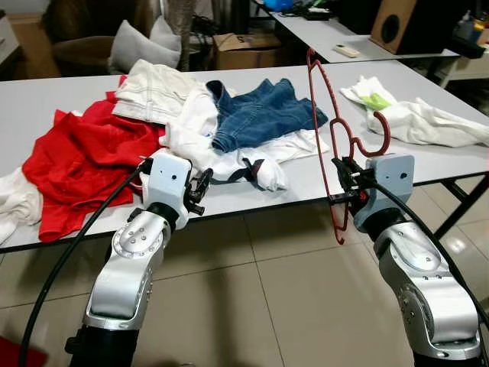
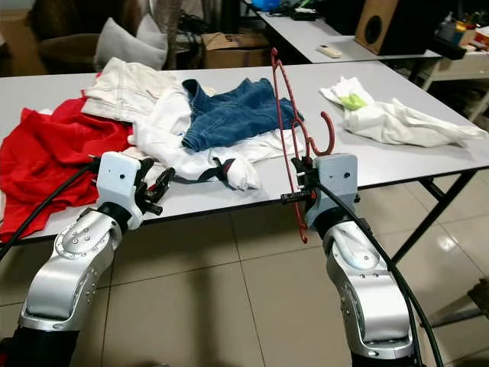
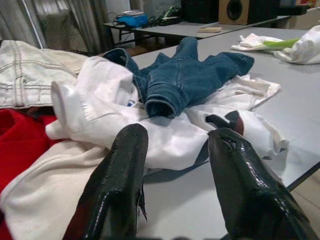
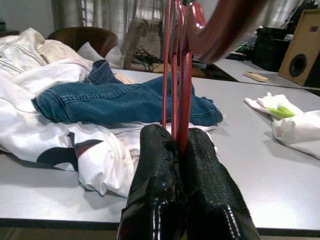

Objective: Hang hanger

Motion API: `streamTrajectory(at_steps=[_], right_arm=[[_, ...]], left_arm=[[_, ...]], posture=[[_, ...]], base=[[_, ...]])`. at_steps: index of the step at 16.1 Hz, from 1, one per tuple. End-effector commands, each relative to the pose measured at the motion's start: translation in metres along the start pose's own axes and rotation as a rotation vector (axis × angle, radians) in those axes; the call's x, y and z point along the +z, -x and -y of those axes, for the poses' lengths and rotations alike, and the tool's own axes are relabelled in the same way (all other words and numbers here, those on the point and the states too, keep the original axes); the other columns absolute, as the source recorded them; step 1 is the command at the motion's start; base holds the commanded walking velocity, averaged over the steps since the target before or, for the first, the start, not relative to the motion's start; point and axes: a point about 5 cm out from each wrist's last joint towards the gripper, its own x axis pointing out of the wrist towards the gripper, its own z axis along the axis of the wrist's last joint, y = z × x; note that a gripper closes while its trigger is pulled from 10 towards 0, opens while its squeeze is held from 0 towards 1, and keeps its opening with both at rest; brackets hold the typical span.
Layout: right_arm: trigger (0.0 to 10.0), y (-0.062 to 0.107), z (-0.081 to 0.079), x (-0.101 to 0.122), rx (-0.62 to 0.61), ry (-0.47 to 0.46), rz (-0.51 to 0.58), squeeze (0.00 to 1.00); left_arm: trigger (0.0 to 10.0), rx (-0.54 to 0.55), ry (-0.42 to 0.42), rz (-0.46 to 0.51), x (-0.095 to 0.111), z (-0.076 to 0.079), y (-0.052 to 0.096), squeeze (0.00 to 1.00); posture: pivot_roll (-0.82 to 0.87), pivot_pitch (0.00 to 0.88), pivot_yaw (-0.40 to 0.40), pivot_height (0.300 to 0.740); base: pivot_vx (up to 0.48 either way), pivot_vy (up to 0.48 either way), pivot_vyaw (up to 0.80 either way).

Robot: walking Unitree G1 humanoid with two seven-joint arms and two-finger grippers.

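Note:
A dark red hanger (image 1: 330,130) stands nearly on edge above the table's front edge, its hook (image 1: 380,136) curling to the right. My right gripper (image 1: 344,182) is shut on the hanger's lower part; in the right wrist view the red bars (image 4: 176,65) rise from between the closed fingers (image 4: 155,165). My left gripper (image 1: 202,189) is open at the table's front edge, pointing at the white garment (image 3: 165,135), with nothing between its fingers (image 3: 120,180).
On the grey table (image 1: 46,103) lie a red garment (image 1: 84,160), a cream garment (image 1: 157,92), blue jeans (image 1: 260,115) and, at the right, white cloths (image 1: 416,118). A cardboard box (image 1: 244,50), a second table (image 1: 336,34) and a speaker (image 1: 401,23) stand behind. Tiled floor lies below.

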Motion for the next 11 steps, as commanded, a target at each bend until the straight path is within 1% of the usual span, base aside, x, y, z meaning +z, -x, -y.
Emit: streamTrajectory(at_steps=[1,2,6,9,11], right_arm=[[10.0,-0.0009,0.0007,0.0004,-0.001,0.004,0.0,0.0],[10.0,-0.0006,0.002,-0.0014,-0.011,0.008,-0.015,0.0],[10.0,-0.0007,0.006,-0.0031,-0.032,-0.014,-0.026,0.0],[10.0,-0.0011,0.0045,-0.0034,-0.022,-0.016,-0.023,0.0],[10.0,-0.001,0.001,-0.0022,0.001,-0.007,-0.012,0.0]], left_arm=[[10.0,-0.002,-0.003,0.009,0.0014,0.0007,-0.0008,0.0],[10.0,-0.005,-0.004,0.009,0.0007,0.0015,-0.0007,0.0],[10.0,-0.004,0.001,0.005,-0.0011,0.0002,-0.0009,0.0],[10.0,-0.002,0.001,0.005,-0.0015,-0.0002,-0.0006,0.0],[10.0,0.006,0.009,-0.001,-0.0025,-0.002,0.0003,0.0]], posture=[[-0.13,0.0,-0.005,0.74],[-0.13,0.0,-0.004,0.74],[-0.13,0.0,-0.004,0.74],[-0.13,0.0,-0.004,0.74],[-0.12,0.0,-0.005,0.74]], base=[[0.0,0.0,0.0],[0.0,0.0,0.0],[0.0,0.0,-0.77],[0.0,0.0,-0.8],[0.0,0.0,0.0]])
